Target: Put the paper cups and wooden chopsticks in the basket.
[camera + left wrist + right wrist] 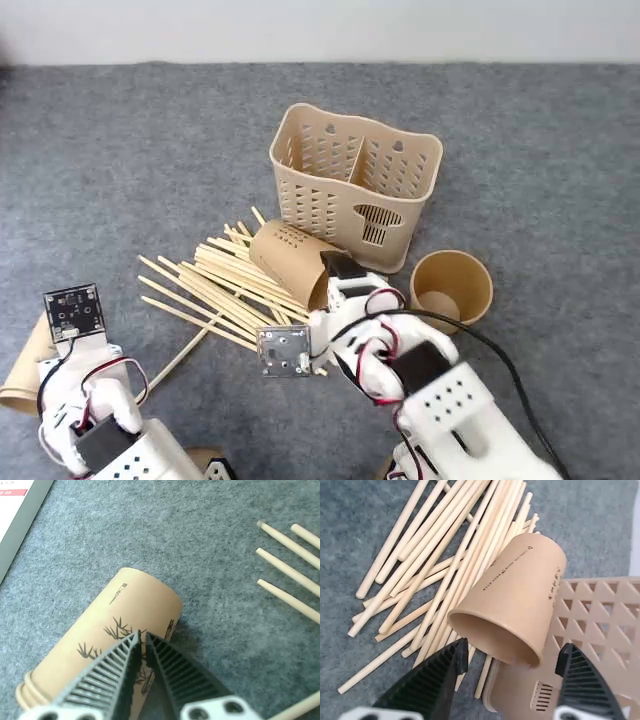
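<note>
The grey tabletop bore a basket, wooden chopsticks strewn beside it. An upright paper cup stood near; a toppled paper cup lay apart.

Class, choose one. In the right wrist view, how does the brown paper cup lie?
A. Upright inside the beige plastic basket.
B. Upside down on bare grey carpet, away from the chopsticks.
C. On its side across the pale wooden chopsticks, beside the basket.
C: the brown paper cup lies on its side across the pale wooden chopsticks, beside the beige plastic basket, its open mouth showing.
</note>
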Controlling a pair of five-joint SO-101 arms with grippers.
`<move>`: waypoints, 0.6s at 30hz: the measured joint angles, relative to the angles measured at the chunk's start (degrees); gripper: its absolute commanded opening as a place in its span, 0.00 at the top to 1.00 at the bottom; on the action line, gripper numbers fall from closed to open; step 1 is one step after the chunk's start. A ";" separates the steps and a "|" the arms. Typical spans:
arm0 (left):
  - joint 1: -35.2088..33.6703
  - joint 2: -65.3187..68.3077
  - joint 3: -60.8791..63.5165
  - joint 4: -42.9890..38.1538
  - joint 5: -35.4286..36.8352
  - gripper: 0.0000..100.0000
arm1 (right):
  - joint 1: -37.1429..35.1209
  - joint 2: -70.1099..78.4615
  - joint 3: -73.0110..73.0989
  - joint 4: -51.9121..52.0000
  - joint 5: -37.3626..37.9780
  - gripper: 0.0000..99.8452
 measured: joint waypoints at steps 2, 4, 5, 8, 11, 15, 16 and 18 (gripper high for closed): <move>0.00 0.00 0.00 0.00 0.00 0.98 | 0.44 3.52 0.00 -2.20 1.85 0.71; 0.00 0.00 0.00 0.00 0.00 0.98 | 1.41 6.68 0.00 -4.92 3.78 0.71; 0.00 0.00 0.00 0.00 0.00 0.98 | 1.93 8.09 0.00 -6.51 4.66 0.71; 0.00 0.00 0.00 0.00 0.00 0.98 | 3.16 12.13 0.00 -11.96 6.33 0.71; 0.00 0.00 0.00 0.00 0.00 0.98 | 3.60 15.82 0.00 -17.85 6.68 0.79; 0.00 0.00 0.00 0.00 0.00 0.98 | 3.60 19.69 0.00 -25.32 6.68 0.98; 0.00 0.00 0.00 0.00 0.00 0.98 | 3.60 20.22 0.00 -26.73 6.68 1.00; 0.00 0.00 0.00 0.00 0.00 0.98 | 3.78 20.40 -0.18 -29.10 6.68 0.98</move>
